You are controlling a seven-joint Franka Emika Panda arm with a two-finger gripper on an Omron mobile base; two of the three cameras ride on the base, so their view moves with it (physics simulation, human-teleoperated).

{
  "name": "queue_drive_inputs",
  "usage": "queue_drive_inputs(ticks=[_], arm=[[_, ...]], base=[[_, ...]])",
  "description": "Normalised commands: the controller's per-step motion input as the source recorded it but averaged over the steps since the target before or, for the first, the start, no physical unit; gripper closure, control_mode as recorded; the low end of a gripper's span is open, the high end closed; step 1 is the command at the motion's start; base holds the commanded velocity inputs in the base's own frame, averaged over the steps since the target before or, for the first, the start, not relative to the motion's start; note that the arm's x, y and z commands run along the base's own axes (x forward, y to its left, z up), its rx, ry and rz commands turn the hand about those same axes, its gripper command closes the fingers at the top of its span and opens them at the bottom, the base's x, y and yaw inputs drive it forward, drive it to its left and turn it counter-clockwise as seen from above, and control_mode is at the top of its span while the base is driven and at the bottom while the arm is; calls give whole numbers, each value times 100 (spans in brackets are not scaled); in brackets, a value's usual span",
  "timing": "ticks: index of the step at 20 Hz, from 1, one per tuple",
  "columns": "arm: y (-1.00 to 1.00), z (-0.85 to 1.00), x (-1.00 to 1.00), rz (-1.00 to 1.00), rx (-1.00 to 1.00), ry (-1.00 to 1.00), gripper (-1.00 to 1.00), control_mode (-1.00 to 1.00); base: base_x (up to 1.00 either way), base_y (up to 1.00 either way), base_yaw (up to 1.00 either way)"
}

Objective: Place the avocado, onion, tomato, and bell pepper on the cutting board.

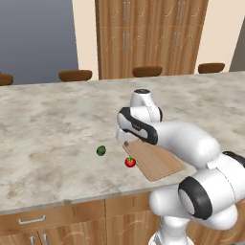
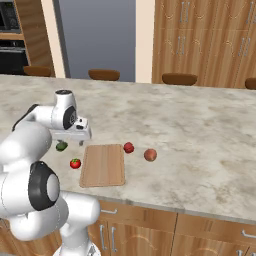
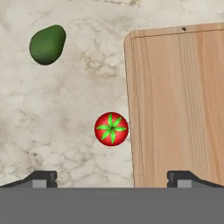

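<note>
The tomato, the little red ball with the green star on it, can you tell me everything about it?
The tomato is small, round and shiny red, with a green star-shaped leafy top facing up. It sits on the marble counter, right beside the wooden cutting board, close to its long edge but not on it. The avocado lies apart from it. Nothing holds it; the pincer hangs open above it.

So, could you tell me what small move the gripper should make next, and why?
Probably descend onto the tomato: it sits on the counter beside the bare cutting board, roughly between the open gripper tips, nearer than the avocado.
</note>
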Motion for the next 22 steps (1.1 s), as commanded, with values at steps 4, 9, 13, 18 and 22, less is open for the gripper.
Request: queue_drive_inputs(ticks=[4, 9, 13, 18, 22], arm=[[11, -32, 6, 0, -6, 0, -100, -100], [10, -33, 11, 0, -6, 3, -100, -100], [3, -31, 9, 0, -2, 4, -100, -100], [0, -23, 2, 0, 0, 8, -100, -100], [0, -18, 0, 0, 0, 6, -100, -100]], base=[[0, 0, 0], [0, 0, 0], [0, 0, 0], [0, 0, 0], [0, 0, 0]])
